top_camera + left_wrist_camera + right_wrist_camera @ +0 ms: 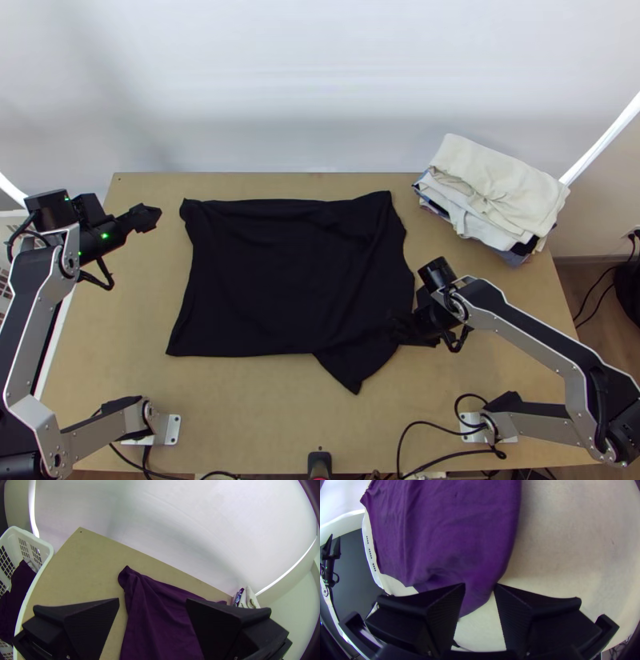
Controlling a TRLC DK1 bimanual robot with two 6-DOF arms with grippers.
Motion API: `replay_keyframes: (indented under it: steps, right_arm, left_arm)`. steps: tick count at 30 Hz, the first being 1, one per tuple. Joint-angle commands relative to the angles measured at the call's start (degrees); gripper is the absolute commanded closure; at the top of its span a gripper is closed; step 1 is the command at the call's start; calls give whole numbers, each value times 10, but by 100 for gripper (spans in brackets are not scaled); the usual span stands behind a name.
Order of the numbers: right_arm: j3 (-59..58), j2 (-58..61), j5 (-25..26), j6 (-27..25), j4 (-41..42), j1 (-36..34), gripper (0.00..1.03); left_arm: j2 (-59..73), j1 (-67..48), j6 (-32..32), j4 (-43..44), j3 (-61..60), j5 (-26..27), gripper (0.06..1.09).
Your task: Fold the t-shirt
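Spread wide, the jaws of the left gripper (147,218) have nothing between them; it hangs over the far left part of the light wooden tabletop (256,400), near the corner and apart from the cloth. On the right gripper (398,324) the jaws also stand apart, with a narrower gap than the left one's. A rounded edge of the dark fabric t-shirt (280,272) shows between them, unpinched. That gripper is low at the shirt's right-hand side, toward the tabletop's near edge.

The t-shirt lies spread broadly across the middle of the tabletop, closer to the far edge than to the near one. Its far side runs roughly along the far edge, with a rumpled, gathered bit at its far left corner. Soft creases cross the rest. From its near side, right of the middle, a pointed flap sticks out toward the near edge. How many layers lie under the top one, I cannot tell.

By the tabletop's far right corner sits a stack of folded clothes (496,188), cream cloth on top and white, blue and dark pieces beneath. Beside the left edge stands a white plastic basket (51,549) with slotted walls, holding a dark garment (20,583).
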Motion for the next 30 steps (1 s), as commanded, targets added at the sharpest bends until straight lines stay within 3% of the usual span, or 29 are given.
replay_keyframes:
  steps: [1,5,9,12,16,27,30]
  right_arm:
    - [-16,17,4,8,14,4,62]
    - [-18,22,7,8,17,7,64]
    - [-26,21,25,3,31,8,81]
    - [-33,10,50,0,50,12,100]
    - [-38,-1,52,-1,50,18,100]
    - [-41,-17,56,3,57,18,100]
    - [-44,-16,57,6,69,18,100]
  left_arm:
    - [-10,0,7,-6,-11,4,12]
    - [-8,0,8,-8,-5,3,12]
    - [-6,0,10,-11,-1,3,12]
    - [-4,-2,13,-15,0,3,12]
    - [4,-2,24,-27,-1,3,12]
    - [23,-19,322,-328,-20,3,12]
    - [18,-25,380,-387,-42,-20,12]
